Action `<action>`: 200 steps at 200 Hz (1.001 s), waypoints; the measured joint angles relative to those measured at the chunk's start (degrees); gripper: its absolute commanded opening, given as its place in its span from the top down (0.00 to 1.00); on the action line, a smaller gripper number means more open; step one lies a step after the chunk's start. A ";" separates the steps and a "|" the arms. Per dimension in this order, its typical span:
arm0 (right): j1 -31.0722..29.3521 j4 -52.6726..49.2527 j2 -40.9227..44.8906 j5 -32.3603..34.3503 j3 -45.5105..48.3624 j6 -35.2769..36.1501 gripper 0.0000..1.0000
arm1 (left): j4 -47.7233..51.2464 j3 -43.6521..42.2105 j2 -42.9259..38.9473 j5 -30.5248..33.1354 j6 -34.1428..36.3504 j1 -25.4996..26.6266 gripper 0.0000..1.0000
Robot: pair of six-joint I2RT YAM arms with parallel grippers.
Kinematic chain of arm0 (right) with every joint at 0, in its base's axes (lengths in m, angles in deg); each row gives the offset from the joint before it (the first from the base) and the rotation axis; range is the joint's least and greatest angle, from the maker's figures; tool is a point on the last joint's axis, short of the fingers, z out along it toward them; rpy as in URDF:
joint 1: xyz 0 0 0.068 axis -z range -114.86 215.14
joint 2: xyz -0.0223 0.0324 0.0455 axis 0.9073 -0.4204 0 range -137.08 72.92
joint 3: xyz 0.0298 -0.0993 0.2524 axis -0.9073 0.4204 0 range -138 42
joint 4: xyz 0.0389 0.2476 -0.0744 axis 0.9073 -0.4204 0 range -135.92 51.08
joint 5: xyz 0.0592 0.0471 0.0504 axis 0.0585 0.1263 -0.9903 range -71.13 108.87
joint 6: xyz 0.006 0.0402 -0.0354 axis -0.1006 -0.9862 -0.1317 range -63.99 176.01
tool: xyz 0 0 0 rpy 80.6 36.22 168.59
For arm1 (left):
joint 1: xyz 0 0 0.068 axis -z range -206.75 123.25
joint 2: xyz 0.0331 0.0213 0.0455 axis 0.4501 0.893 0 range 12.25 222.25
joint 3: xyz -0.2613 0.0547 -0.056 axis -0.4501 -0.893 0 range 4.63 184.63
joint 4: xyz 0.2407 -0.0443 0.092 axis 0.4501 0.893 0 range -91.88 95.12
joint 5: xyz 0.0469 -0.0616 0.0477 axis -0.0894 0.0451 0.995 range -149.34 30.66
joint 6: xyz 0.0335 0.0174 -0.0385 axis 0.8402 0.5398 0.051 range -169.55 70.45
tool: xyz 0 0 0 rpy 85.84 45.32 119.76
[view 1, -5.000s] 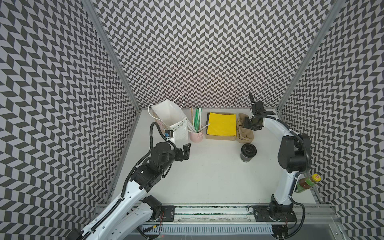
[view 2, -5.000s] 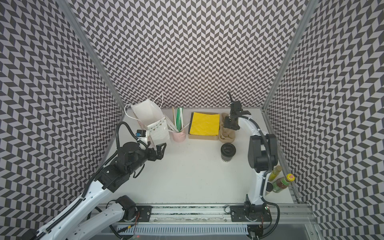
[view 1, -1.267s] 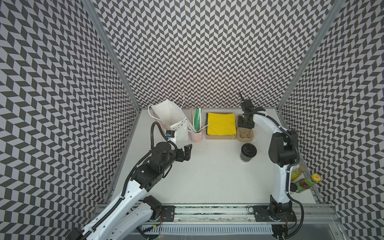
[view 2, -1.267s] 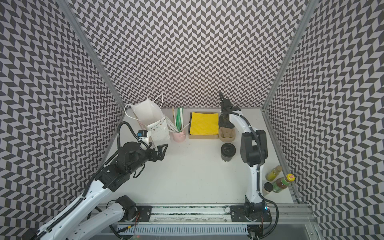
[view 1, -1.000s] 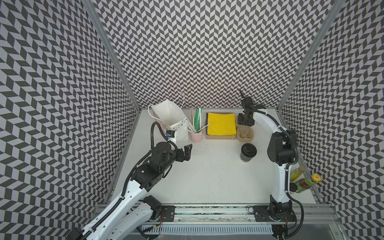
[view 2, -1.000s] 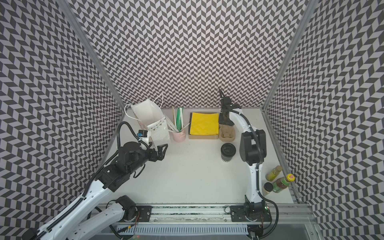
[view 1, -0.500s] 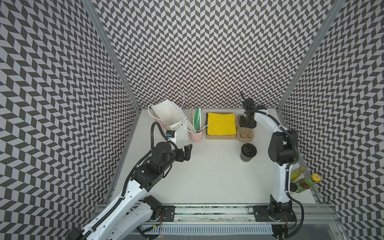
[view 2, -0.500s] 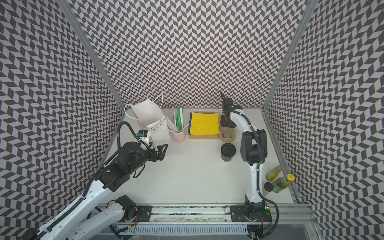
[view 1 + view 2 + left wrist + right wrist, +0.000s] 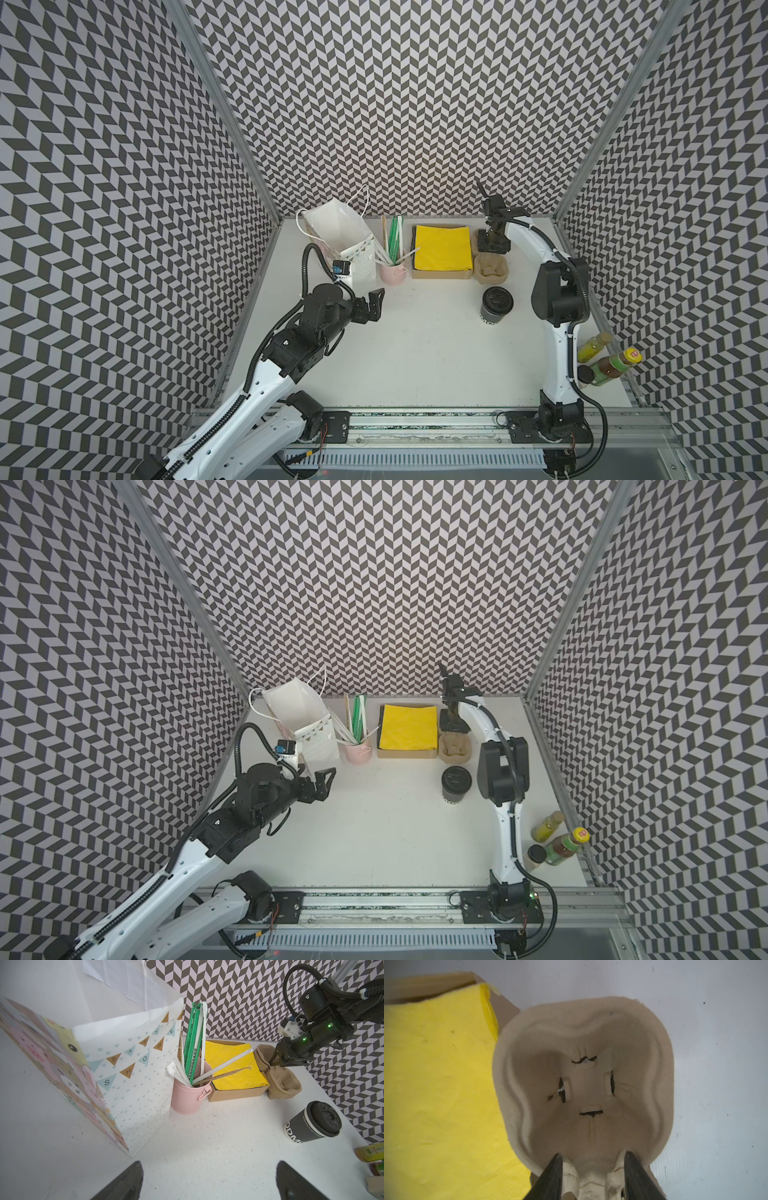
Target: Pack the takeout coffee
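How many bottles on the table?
3, bunched at the table's right edge: a yellow-green bottle, a yellow-capped bottle and a black-capped bottle. None looks hidden.

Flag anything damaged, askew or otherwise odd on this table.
The pulp cup carrier gripped by the right claw has ragged tears beside the slots in its floor, plain in the right wrist view. Otherwise nothing stands out: the takeout coffee stands upright, lid on, and the gift bag stands open.
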 measured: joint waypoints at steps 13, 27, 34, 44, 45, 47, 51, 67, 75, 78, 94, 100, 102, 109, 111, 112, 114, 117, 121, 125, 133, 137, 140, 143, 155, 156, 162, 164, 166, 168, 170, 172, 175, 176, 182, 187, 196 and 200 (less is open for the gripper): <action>0.00 0.02 -0.17 0.02 0.00 0.02 0.53 | 0.02 0.00 0.00 0.00 0.00 0.00 0.00; 0.00 0.00 -0.17 0.07 0.00 0.11 0.54 | 0.00 0.00 0.00 0.00 0.00 0.00 0.00; 0.00 0.02 -0.17 0.07 0.09 0.13 0.54 | 0.00 0.00 0.00 0.00 -0.02 0.00 0.00; 0.00 0.24 -0.17 0.07 0.28 0.15 0.56 | 0.02 0.00 0.00 0.00 0.00 0.00 0.00; 0.00 0.24 -0.17 0.07 0.28 0.15 0.56 | 0.02 0.00 0.00 0.00 0.00 0.00 0.00; 0.00 0.24 -0.17 0.04 0.28 0.17 0.56 | 0.00 0.00 0.00 0.00 0.00 0.00 0.00; 0.00 0.26 -0.17 0.04 0.28 0.20 0.57 | 0.00 0.00 0.00 0.00 0.00 0.00 0.00; 0.00 0.24 -0.17 0.11 0.28 0.20 0.63 | 0.00 0.00 0.02 0.00 0.00 0.00 0.00; 0.00 0.24 -0.17 0.17 0.28 0.26 0.66 | 0.00 0.00 0.02 0.00 0.00 0.00 0.00; 0.00 0.24 -0.17 0.17 0.28 0.26 0.69 | 0.00 0.00 0.02 0.00 0.00 0.00 0.00; 0.00 0.28 -0.11 0.20 0.28 0.42 0.77 | 0.02 0.00 0.02 0.00 0.00 0.00 0.00; -0.02 0.39 -0.07 0.20 0.28 0.39 0.77 | 0.00 0.00 0.04 0.00 0.00 0.00 0.00; -0.02 0.42 -0.04 0.20 0.28 0.48 0.78 | 0.00 0.00 0.02 0.00 0.00 0.00 0.00; -0.02 0.48 -0.02 0.20 0.28 0.46 0.80 | 0.00 0.00 0.02 0.00 0.00 0.00 0.00; -0.02 0.48 -0.02 0.17 0.28 0.42 0.80 | 0.02 0.00 0.02 0.00 0.00 0.00 0.00; -0.02 0.48 -0.02 0.17 0.28 0.42 0.80 | 0.00 0.00 0.02 0.00 0.00 0.00 0.00; -0.02 0.48 0.00 0.17 0.28 0.48 0.81 | 0.00 0.00 0.04 0.00 0.00 0.00 0.00; -0.02 0.48 0.00 0.13 0.28 0.46 0.81 | 0.00 0.00 0.02 -0.02 0.00 0.00 0.00; 0.00 0.48 0.00 0.11 0.28 0.48 0.81 | 0.02 0.00 0.04 0.00 0.00 0.00 0.00; 0.00 0.48 0.02 0.02 0.28 0.48 0.81 | 0.00 0.00 0.04 0.00 0.00 0.00 0.00; 0.00 0.52 0.11 -0.07 0.35 0.48 0.81 | 0.00 0.00 0.02 0.00 0.00 0.00 0.00; 0.00 0.61 0.20 -0.11 0.46 0.48 0.81 | 0.00 0.00 0.02 -0.02 0.00 0.00 0.00; 0.00 0.68 0.24 -0.17 0.55 0.48 0.81 | 0.00 0.00 0.02 -0.02 0.00 0.00 0.00; 0.00 0.79 0.35 -0.22 0.66 0.50 0.81 | 0.00 0.00 0.02 -0.02 0.00 0.00 0.00; 0.00 1.29 0.68 -0.44 1.29 0.55 0.81 | 0.00 0.00 0.02 0.00 0.00 0.00 0.00; 0.00 1.33 0.68 -0.48 1.33 0.55 0.81 | 0.00 0.00 0.02 -0.02 0.00 0.00 0.00; 0.00 1.49 0.76 -0.59 1.51 0.55 0.82 | 0.00 0.00 0.02 0.00 0.00 0.00 0.00; 0.00 1.55 0.81 -0.63 1.55 0.55 0.82 | 0.00 0.00 0.02 -0.02 0.00 0.00 0.00; 0.00 1.57 0.85 -0.66 1.60 0.55 0.82 | 0.00 0.00 0.02 -0.02 0.00 0.00 0.00; 0.00 1.62 0.85 -0.70 1.64 0.55 0.82 | 0.00 0.00 0.02 0.00 0.00 0.00 0.00; 0.00 1.64 0.87 -0.74 1.66 0.55 0.82 | 0.02 0.00 0.02 -0.02 0.00 0.00 0.00; 0.00 1.64 0.90 -0.79 1.68 0.55 0.82 | 0.00 0.00 0.02 -0.02 0.00 0.00 0.00; 0.00 1.66 0.92 -0.87 1.68 0.55 0.83 | 0.00 0.00 0.02 -0.02 0.00 0.00 0.00; 0.00 1.66 0.94 -0.90 1.68 0.57 0.83 | 0.00 0.00 0.02 0.00 0.00 0.00 0.00; 0.00 1.64 0.98 -1.05 1.68 0.55 0.83 | 0.00 0.00 0.02 0.00 0.00 0.00 0.00; 0.02 1.64 1.01 -1.18 1.68 0.55 0.83 | 0.00 0.00 0.02 0.00 0.00 0.00 0.00; 0.11 1.60 1.18 -1.53 1.68 0.55 0.84 | 0.00 0.00 0.02 0.00 0.00 0.00 0.00; 0.11 1.55 1.20 -1.68 1.70 0.55 0.84 | 0.00 0.00 0.02 0.00 0.00 0.00 0.00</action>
